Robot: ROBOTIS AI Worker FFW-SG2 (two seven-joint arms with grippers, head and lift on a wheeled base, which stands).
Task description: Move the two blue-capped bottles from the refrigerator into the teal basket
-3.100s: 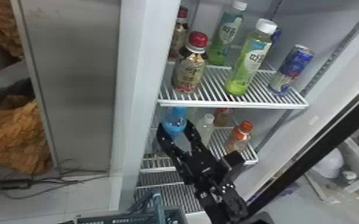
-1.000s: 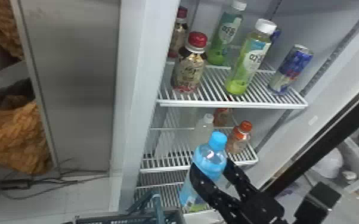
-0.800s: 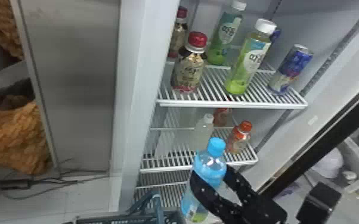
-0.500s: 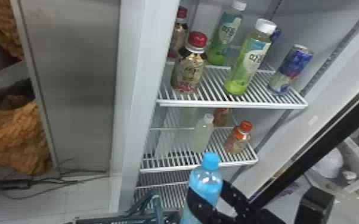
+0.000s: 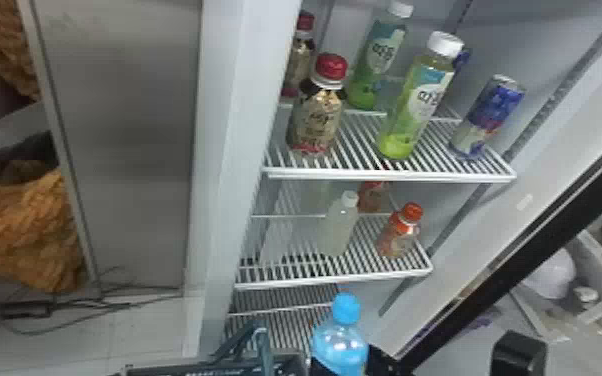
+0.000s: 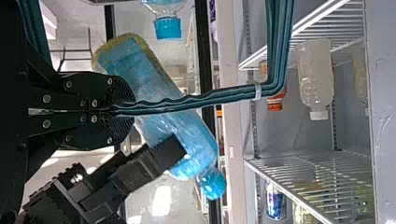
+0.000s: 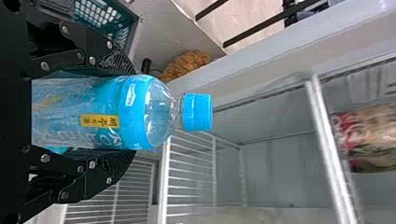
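Blue-capped bottle (image 5: 340, 345) out of refrigerator (image 5: 235, 125), lower, now near basket (image 5: 175, 371).

The basket (image 5: 165, 371) is before the fridge (image 5: 225, 150), a bottle (image 5: 341, 345) just right; the can (image 5: 490, 117) sits rightmost on the upper shelf (image 5: 390, 174).

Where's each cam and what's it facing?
Head: on the head, facing forward and down to the shelves; part of right arm showing.
Left wrist: on that wrist, facing along the left gripper, shut on the basket handle, to the shelves.
Right wrist: on that wrist, facing along the right gripper at the bottle.
Shared by head and right wrist: the bottle.
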